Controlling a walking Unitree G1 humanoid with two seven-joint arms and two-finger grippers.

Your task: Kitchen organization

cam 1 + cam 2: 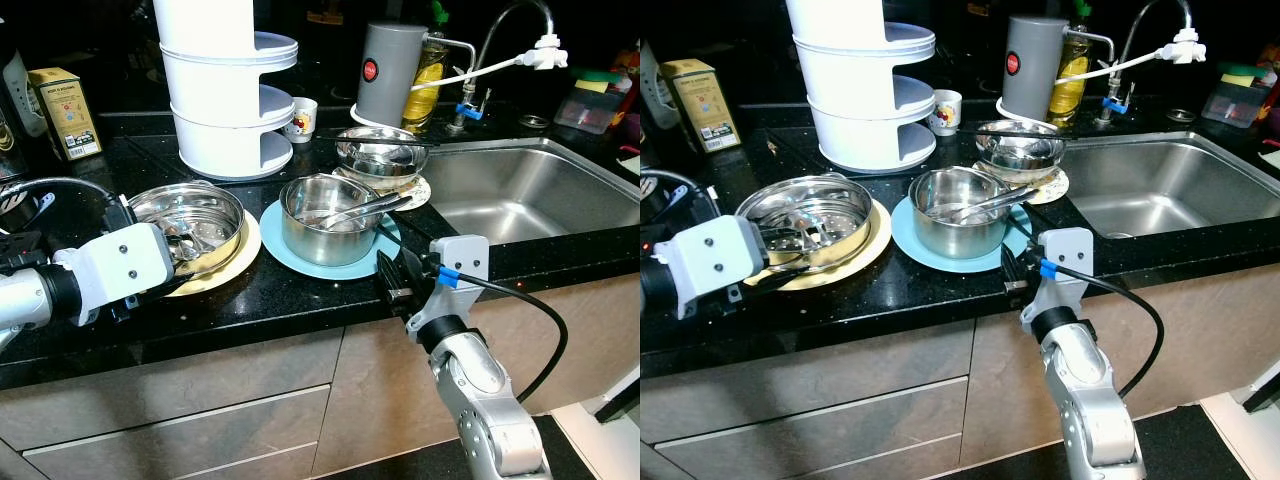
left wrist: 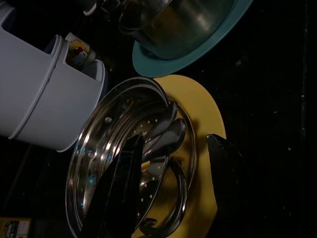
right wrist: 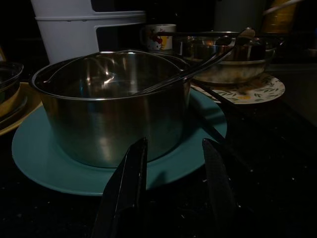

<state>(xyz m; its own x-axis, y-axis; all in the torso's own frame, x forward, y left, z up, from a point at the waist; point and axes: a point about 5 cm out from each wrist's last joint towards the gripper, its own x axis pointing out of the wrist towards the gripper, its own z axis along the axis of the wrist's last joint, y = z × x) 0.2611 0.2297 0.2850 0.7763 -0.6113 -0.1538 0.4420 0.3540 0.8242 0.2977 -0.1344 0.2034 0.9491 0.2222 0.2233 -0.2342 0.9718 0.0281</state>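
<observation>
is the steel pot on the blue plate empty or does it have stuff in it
Not empty. The steel pot stands upright on the blue plate, and the handles of some utensils lean out over its rim. No food or water is visible inside.

Black speckled countertop (image 1: 300, 295) with teal plate (image 1: 290, 255), yellow plate (image 1: 232, 265), white tiered stand (image 1: 225, 130), yellow box (image 1: 65, 112).

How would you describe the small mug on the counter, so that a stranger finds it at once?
Start at the tall white tiered rack behind the plates. Tucked against its right side, left of the grey canister, stands the mug. It is the only white cup with a cartoon print.
</observation>
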